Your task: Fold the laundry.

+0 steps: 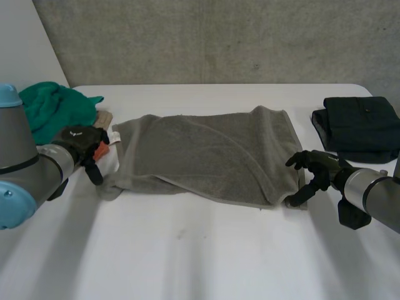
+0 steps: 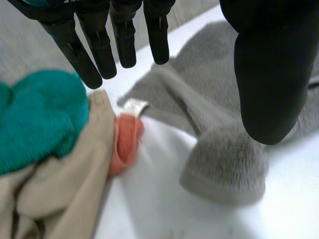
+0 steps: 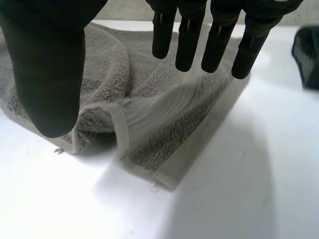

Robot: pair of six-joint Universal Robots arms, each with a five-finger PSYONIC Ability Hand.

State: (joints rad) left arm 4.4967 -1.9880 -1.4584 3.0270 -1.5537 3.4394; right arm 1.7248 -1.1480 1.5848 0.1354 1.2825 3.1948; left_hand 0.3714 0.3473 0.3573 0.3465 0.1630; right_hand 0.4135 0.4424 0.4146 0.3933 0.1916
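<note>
Grey terry cloth, the towel (image 1: 206, 159) lay across the middle of the white table (image 1: 200, 256). It was folded over loosely, so that one curved edge ran across its upper layer. Its pile was looped and its hem flat-woven. The towel's near left corner was bunched into a soft, rounded lump just below the thumb of the left hand (image 1: 84, 147), and a small white label (image 2: 134, 105) stuck out from the towel's left edge.

The left hand hovered at that edge with its fingers (image 2: 99, 50) straight and spread away from the thumb, grasping nothing. The right hand (image 1: 315, 172) was at the towel's near right corner, where two layers of hem overlapped. Its fingers (image 3: 219, 40) hung straight over the cloth with the thumb set apart, released.

Beside the left hand, a fuzzy teal cloth (image 1: 53, 109) lay heaped against a crumpled beige garment (image 2: 65, 184), with an orange scrap (image 2: 124, 142) at that garment's edge. A dark garment (image 1: 359, 128), folded square, sat at the table's right side, just beyond the right hand.
</note>
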